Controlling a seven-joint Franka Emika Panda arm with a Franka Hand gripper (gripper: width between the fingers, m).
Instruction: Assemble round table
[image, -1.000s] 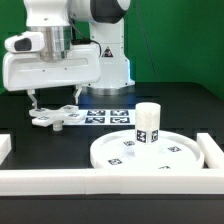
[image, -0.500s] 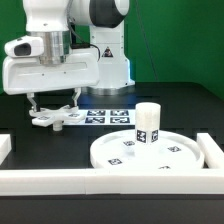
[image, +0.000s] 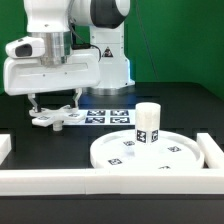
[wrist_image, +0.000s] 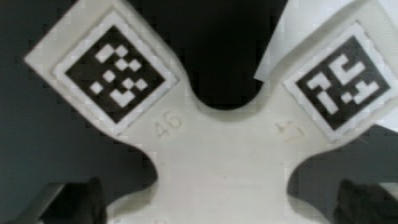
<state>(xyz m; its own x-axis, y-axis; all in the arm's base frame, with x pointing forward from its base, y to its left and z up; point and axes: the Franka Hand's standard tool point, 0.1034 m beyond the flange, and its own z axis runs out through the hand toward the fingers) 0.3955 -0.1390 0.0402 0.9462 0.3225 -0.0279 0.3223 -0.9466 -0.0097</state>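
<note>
The white four-lobed cross base (image: 52, 118) lies on the black table at the exterior view's left. My gripper (image: 55, 108) hangs low over it, open, with one finger on each side. In the wrist view the base (wrist_image: 222, 150) fills the picture with two tagged lobes. Its waist sits between my dark fingers (wrist_image: 68, 203), with a gap at each side; the gripper (wrist_image: 217, 205) holds nothing. The short cylindrical leg (image: 147, 124) stands upright on the large round disc (image: 120, 157) at the exterior view's right.
The marker board (image: 108, 116) lies flat just beyond the cross base, toward the robot's pedestal. White border rails run along the front (image: 100, 181), the left (image: 5, 146) and the right (image: 212, 152) of the work area.
In the first half second the gripper came down a little over the cross base. Since then it has moved only very slightly.
</note>
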